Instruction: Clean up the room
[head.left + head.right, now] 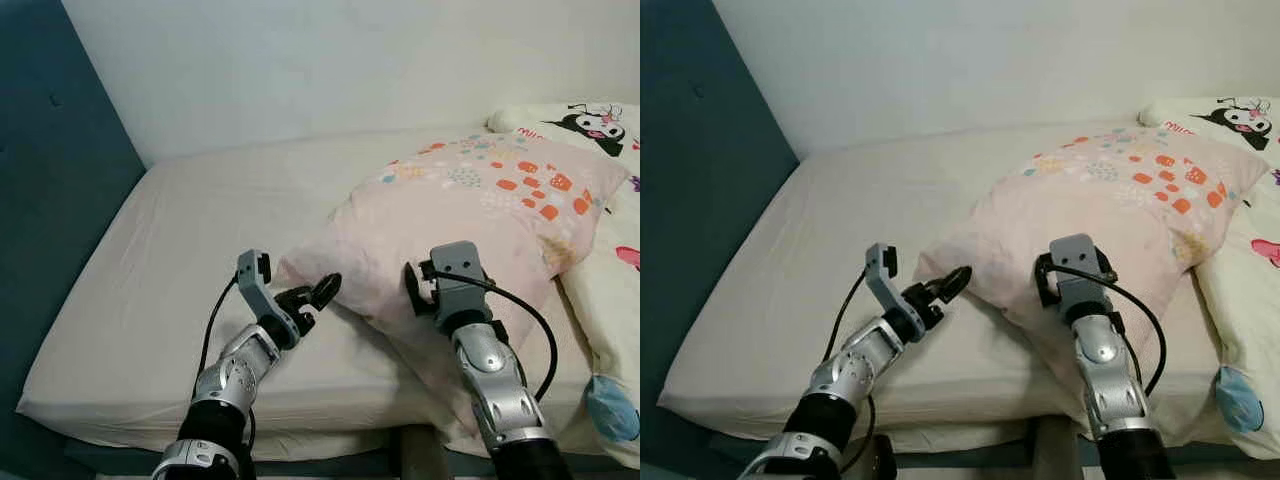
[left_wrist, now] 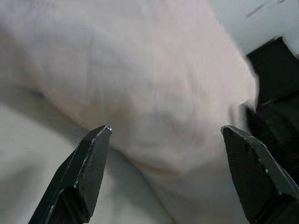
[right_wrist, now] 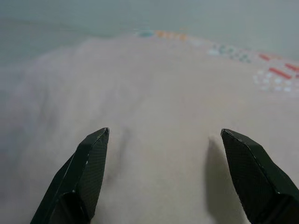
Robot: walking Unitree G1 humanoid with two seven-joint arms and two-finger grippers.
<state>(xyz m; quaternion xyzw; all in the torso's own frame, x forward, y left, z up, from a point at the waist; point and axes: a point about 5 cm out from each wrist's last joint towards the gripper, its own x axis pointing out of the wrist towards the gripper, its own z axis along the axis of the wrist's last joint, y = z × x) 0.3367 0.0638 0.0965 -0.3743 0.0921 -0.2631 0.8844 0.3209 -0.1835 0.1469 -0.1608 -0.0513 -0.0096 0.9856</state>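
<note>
While you look down at the bed, both arms reach toward one pillow:

Pillow: the pink pillow (image 1: 470,225) lies on the bed (image 1: 190,260), toward your robot's right, its patterned end (orange and teal marks) nearest the wall (image 1: 300,70) and its plain corner pointing at the left hand.

Left hand: the left hand (image 1: 312,297) sits just at that near corner of the pink pillow, fingers (image 2: 88,168) spread apart. You can see in the left wrist view that the pillow's edge bulges between them; whether they touch the fabric you cannot tell.

Right hand: the right hand (image 3: 163,182) is pressed up against the pillow's near face, one fingertip showing to the left of its wrist housing in the head views. You see in the right wrist view both fingers (image 3: 247,177) wide apart, with plain pink fabric spanning the gap between them.

Bed: a cream sheet covers the mattress, bare on your left side.

Blanket: a cartoon-print blanket (image 1: 600,125) lies at the far right, just beside the pillow and running down the bed's right edge.

Headboard: a dark blue padded headboard (image 1: 50,180) stands along the bed's left side.
</note>
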